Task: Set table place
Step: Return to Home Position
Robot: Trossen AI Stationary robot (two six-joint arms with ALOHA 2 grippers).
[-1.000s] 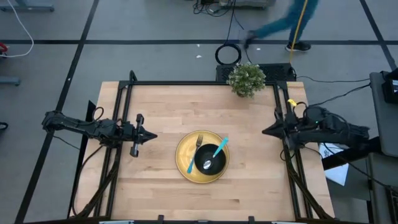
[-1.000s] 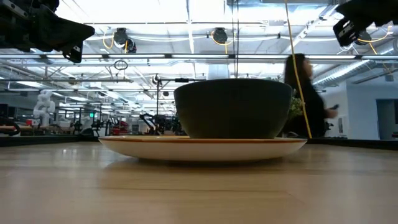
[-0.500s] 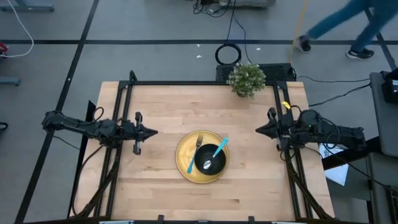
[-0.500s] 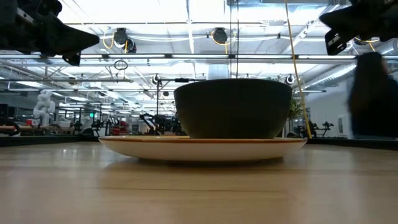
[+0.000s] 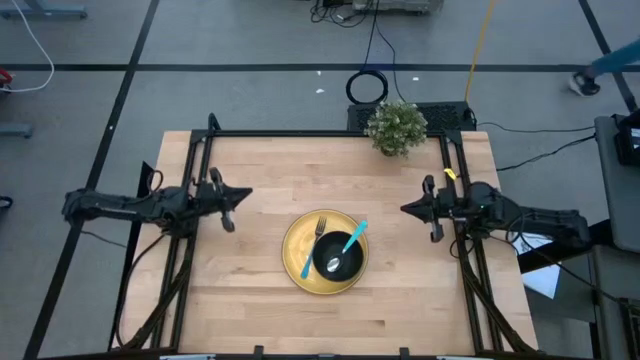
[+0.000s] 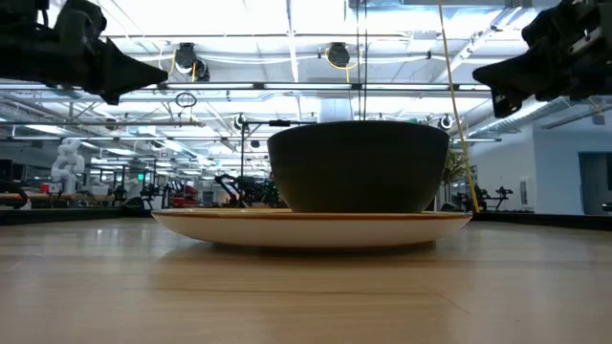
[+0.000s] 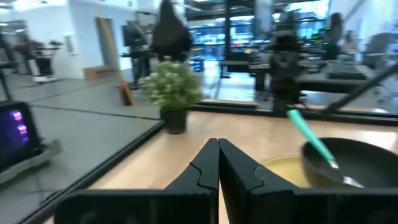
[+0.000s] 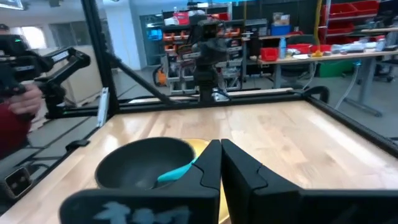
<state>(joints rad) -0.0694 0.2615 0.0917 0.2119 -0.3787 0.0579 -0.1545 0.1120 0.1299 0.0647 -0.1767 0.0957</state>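
Note:
A round yellow plate lies flat on the wooden table, near the middle toward the near edge. On it stands a black bowl with a teal-handled spoon leaning in it, and a fork lies on the plate beside the bowl. My left gripper is shut and empty, above the table left of the plate. My right gripper is shut and empty, right of the plate. The bowl on the plate is in the middle of the low view.
A small potted plant stands at the table's far edge, right of the middle. Black rails run along the table's left, right and far sides. A person's leg shows on the floor beyond the table's far right.
My left gripper has gone a little toward the table's far edge and turned about its axis. My right gripper has come in from the right edge toward the plate. Both stay shut. A person has walked rightward across the floor behind the table.

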